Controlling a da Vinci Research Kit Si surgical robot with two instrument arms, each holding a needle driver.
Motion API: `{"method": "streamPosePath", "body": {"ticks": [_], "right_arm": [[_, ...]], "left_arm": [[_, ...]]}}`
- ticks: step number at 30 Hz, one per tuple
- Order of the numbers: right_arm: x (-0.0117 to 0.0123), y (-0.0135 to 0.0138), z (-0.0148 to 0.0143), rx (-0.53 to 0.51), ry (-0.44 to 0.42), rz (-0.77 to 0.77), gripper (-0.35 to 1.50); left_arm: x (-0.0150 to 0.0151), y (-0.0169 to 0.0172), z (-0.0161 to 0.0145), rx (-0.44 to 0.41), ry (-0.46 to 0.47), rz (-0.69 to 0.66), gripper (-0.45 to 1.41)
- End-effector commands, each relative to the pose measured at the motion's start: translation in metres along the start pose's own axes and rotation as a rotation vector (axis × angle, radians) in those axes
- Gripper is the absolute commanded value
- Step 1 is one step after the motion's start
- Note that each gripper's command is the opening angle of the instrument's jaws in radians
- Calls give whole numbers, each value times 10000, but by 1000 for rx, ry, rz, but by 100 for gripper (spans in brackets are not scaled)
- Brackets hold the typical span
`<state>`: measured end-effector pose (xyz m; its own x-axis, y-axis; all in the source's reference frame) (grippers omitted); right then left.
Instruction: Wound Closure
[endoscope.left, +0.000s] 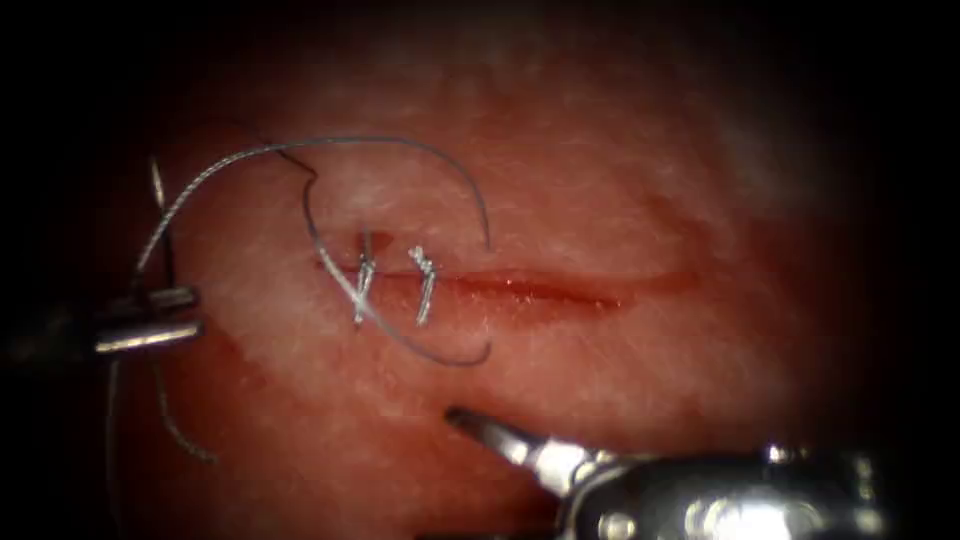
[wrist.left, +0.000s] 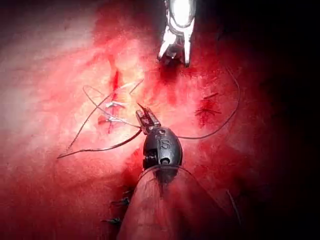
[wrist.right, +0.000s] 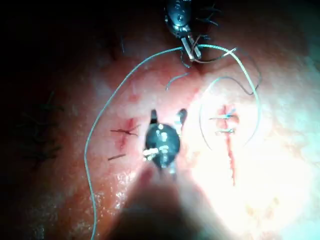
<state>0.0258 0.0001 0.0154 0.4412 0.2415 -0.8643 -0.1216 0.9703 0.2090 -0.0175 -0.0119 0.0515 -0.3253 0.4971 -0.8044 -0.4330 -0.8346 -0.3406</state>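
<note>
Endoscope view: two stitches (endoscope.left: 395, 283) already sit across the cut (endoscope.left: 540, 288), so I'd guess more bites come next, which needs the needle (endoscope.left: 160, 225) regripped. That needle stands left of the cut, out of the tissue (endoscope.left: 600, 180), clamped in the left tool (endoscope.left: 150, 320). Right wrist view: right tool (wrist.right: 167, 119) spread wide, gripping nothing. Thread (endoscope.left: 400, 145) loops around the stitches.

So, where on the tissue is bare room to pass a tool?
Bare tissue lies right of the thread loop, along the unstitched cut. Crowded: the two stitches, and thread around the left tool. The right tool, jaws open, holds nothing.
</note>
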Motion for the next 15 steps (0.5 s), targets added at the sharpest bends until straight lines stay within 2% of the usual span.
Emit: {"method": "streamPosePath", "body": {"ticks": [1, 7, 15], "right_arm": [[-20, 0, 5, -9, -4, -10, 125], [-61, 20, 18, -56, -32, -26, 125], [-102, 26, 56, -90, -59, -53, 118]], "left_arm": [[-9, 8, 1, 2, -5, -2, -45], [-24, 4, 6, 13, -4, 9, -45], [-28, 6, 11, 20, -3, 13, -45]]}}
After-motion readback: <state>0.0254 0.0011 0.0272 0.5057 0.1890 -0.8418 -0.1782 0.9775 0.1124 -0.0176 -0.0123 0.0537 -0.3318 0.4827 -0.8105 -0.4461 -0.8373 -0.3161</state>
